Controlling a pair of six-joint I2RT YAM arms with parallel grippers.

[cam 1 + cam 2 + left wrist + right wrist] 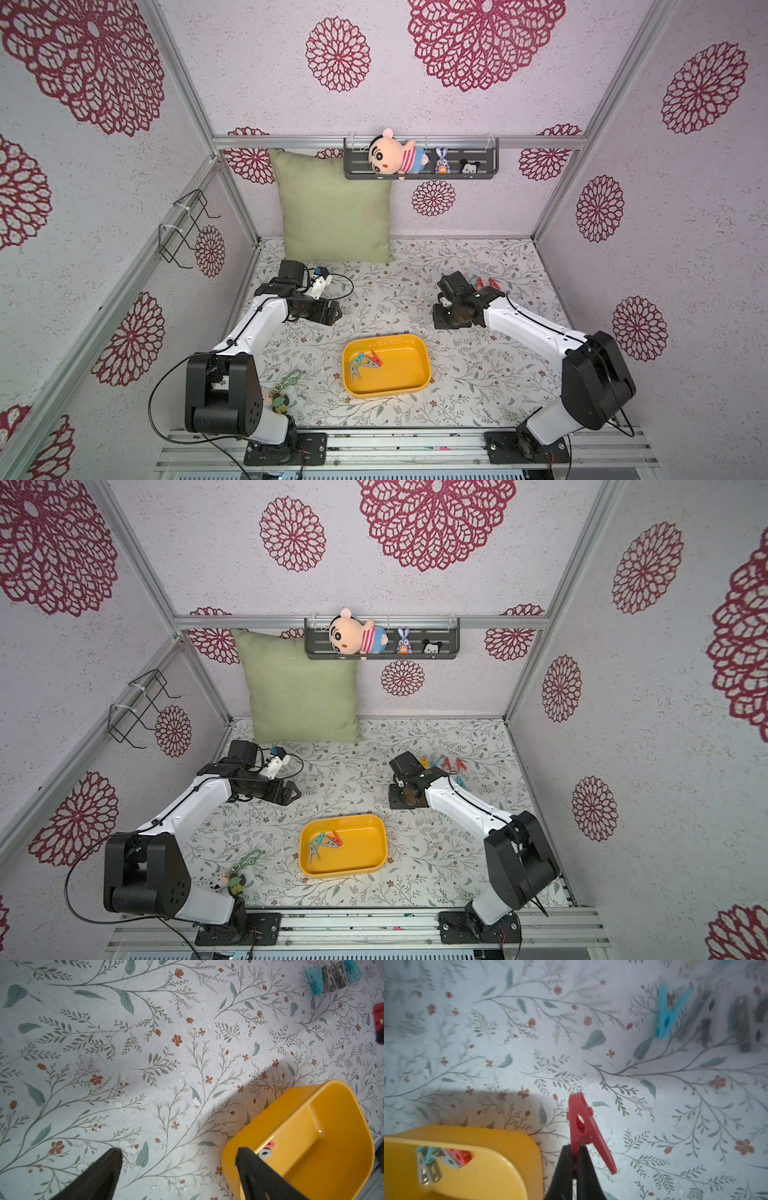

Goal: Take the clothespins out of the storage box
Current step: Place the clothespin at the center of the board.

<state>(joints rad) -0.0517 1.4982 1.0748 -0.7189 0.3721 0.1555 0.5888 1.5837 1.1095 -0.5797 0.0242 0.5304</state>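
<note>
While the right gripper pinches one red clothespin just outside the storage box, the left gripper gapes wide, empty; remaining clothespins inside box, loose pegs on table.

The storage box is smooth, glossy yellow plastic (a highlight gleams on its floor). The red clothespin looks matt plastic. The table cover is a matt printed sheet, chipped in spots; the far-left cushion is coarse woven cloth.
</note>
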